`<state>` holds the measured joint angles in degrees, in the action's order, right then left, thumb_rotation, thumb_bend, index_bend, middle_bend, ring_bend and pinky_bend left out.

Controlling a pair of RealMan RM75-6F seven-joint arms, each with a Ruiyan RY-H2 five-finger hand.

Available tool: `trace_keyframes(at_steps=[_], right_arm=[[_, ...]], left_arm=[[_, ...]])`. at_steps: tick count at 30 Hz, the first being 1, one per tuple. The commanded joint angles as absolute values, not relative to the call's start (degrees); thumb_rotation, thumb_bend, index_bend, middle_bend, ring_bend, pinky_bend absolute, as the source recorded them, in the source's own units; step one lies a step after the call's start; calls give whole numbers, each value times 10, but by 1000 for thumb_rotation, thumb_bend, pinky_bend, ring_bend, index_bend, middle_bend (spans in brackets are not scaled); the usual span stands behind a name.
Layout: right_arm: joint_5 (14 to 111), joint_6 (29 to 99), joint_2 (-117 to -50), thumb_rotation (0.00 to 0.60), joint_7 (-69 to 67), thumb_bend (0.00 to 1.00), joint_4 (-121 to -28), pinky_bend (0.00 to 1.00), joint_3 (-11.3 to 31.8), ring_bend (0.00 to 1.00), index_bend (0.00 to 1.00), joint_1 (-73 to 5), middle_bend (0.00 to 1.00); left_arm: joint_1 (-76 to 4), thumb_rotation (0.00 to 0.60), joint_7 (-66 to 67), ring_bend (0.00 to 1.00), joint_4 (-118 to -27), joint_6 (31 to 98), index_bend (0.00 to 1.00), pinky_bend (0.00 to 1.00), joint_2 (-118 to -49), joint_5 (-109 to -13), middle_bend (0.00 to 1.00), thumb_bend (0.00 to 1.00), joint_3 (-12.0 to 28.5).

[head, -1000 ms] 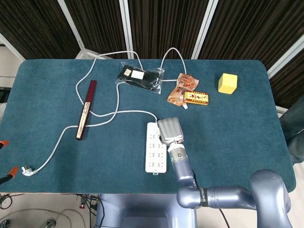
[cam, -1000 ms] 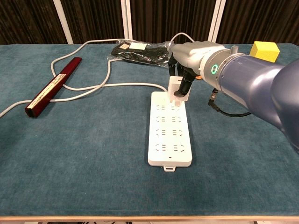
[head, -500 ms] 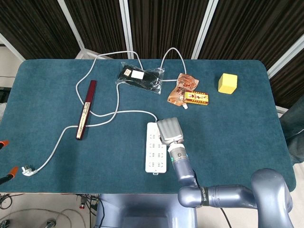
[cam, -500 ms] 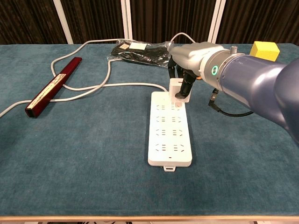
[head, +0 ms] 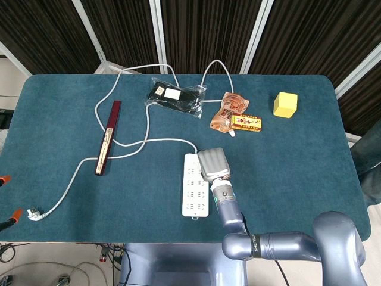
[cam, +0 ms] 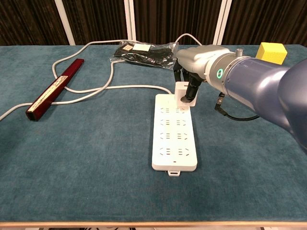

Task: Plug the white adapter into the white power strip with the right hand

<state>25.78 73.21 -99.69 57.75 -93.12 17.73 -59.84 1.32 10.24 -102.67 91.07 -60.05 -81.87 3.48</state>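
From the head view: saw the right hand (head: 212, 164) lying over the far right corner of the white power strip (head: 193, 193), its silver back hiding whatever sat beneath. Found the strip lengthwise on the teal table (head: 59, 119), with its white cable (head: 143, 142) looping away to a loose plug (head: 33, 213) near the left edge. Noted a dark red bar (head: 108, 137), a black packet (head: 176, 97), orange snack pouches (head: 234, 113) and a yellow block (head: 285, 104) spread across the far half. Could find only the fingers of the left hand in this view, at the left edge. From the chest view: caught the right hand (cam: 196, 64) with dark fingers (cam: 193, 87) clamped on the white adapter (cam: 184, 92). Saw the adapter standing upright at the far end of the power strip (cam: 173, 136), its base touching the top row of sockets. Could not tell how deep the pins sat. Saw no left hand here.
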Motion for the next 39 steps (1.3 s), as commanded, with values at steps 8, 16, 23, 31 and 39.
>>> trace_keyframes(at_steps=[8, 16, 23, 31, 39], right_arm=[[257, 728, -1000, 600, 576, 640, -929, 979, 174, 943, 792, -598, 774], [258, 729, -1001, 600, 576, 641, -925, 979, 172, 943, 792, -598, 774], [261, 726, -1004, 600, 575, 641, -920, 979, 169, 943, 792, -597, 774], [263, 725, -1008, 600, 574, 641, -914, 979, 168, 943, 793, -597, 774], [263, 725, -1010, 600, 573, 641, -911, 979, 169, 943, 792, -596, 774]], left_arm=[[13, 600, 104, 0, -1027, 910, 228, 120, -601, -819, 0, 189, 34], [13, 600, 103, 0, -1027, 910, 228, 120, -600, -818, 0, 188, 35], [13, 600, 102, 0, -1027, 911, 228, 120, -600, -817, 0, 188, 36], [13, 600, 103, 0, -1027, 910, 228, 120, -600, -817, 0, 189, 35], [13, 600, 104, 0, -1027, 910, 228, 120, -601, -817, 0, 188, 35]])
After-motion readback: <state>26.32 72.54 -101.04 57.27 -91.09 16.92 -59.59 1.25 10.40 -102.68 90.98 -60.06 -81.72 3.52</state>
